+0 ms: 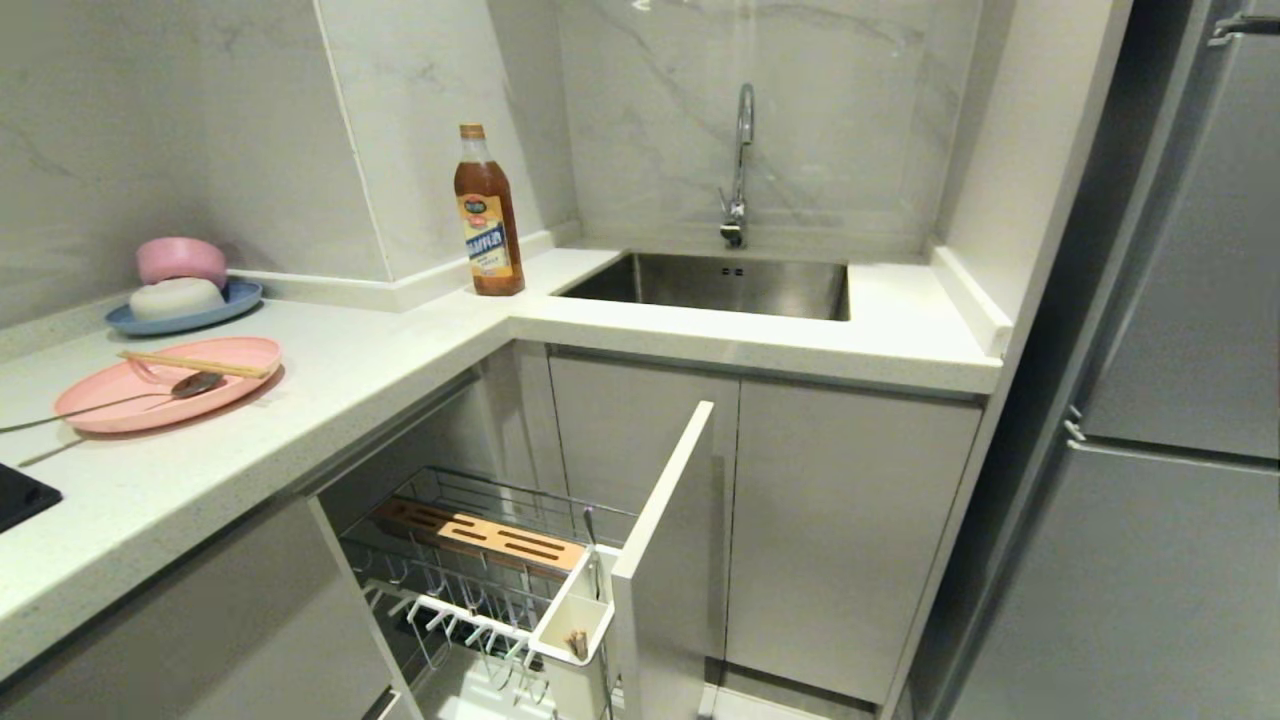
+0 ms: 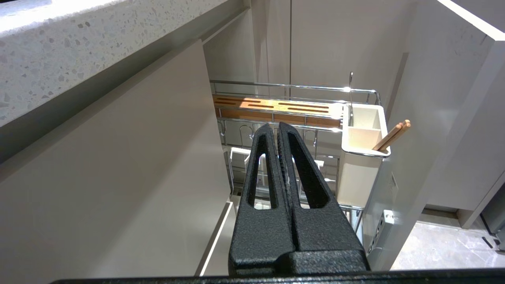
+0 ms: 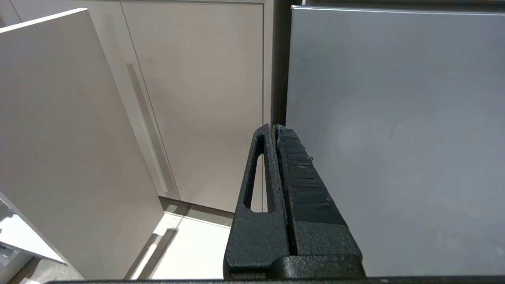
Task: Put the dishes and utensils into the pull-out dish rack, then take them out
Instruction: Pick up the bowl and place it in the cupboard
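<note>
A pale-pink plate (image 1: 165, 400) lies on the counter at the left, carrying wooden chopsticks (image 1: 190, 363) and a silver spoon (image 1: 195, 383). Behind it a white bowl (image 1: 177, 297) sits upside down on a blue plate. The pull-out dish rack (image 1: 470, 560) stands drawn out below the counter. Its white utensil cup (image 2: 363, 157) holds another pair of chopsticks (image 2: 392, 135) and a slim metal handle (image 2: 350, 90). My left gripper (image 2: 275, 126) hangs shut and empty, short of the rack. My right gripper (image 3: 273, 127), also shut and empty, faces the cabinet doors. Neither shows in the head view.
A small pink bowl (image 1: 181, 260) sits on top of the white bowl. A sauce bottle (image 1: 488, 215) sits by the sink (image 1: 720, 283). The rack's pale front panel (image 1: 665, 540) juts into the aisle. A tall grey fridge (image 1: 1170, 400) fills the right side.
</note>
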`<state>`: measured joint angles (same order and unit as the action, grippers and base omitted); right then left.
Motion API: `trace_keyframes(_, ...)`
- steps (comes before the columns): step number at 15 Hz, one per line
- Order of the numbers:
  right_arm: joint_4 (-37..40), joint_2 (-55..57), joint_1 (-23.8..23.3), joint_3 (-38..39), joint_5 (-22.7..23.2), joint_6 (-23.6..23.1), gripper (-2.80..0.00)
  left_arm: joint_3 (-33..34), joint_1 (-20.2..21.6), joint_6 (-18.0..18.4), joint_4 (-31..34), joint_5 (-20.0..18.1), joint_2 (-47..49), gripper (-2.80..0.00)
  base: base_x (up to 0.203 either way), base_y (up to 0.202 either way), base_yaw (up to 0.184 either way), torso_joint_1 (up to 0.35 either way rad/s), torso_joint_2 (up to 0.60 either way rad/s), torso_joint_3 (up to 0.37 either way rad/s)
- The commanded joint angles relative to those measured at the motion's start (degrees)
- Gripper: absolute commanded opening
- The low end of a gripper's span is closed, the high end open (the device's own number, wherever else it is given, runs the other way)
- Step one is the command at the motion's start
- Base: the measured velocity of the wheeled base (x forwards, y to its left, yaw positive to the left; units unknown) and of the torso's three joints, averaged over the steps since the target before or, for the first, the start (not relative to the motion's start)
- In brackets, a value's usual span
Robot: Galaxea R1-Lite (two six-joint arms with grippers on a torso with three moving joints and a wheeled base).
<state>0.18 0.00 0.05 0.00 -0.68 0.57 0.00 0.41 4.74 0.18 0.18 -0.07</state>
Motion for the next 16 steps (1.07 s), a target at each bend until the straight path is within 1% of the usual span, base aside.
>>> trace_keyframes(1,0.0,0.0,0.0,0.1,0.0,0.0,-2.8,0.0,0.0,0.1,-0.1,0.1,0.0,-2.8,0.0,0.0,0.0,0.0,0.0,0.0)
trace_keyframes(4,0.0,0.0,0.0,0.1,0.0,0.0,-2.8,0.0,0.0,0.1,-0.1,0.1,0.0,-2.8,0.0,0.0,0.0,0.003,0.0,-0.131)
trace_keyframes(16,0.0,0.0,0.0,0.1,0.0,0.0,-2.8,0.0,0.0,0.0,-0.1,0.0,0.0,-2.8,0.0,0.0,0.0,0.003,0.01,-0.198)
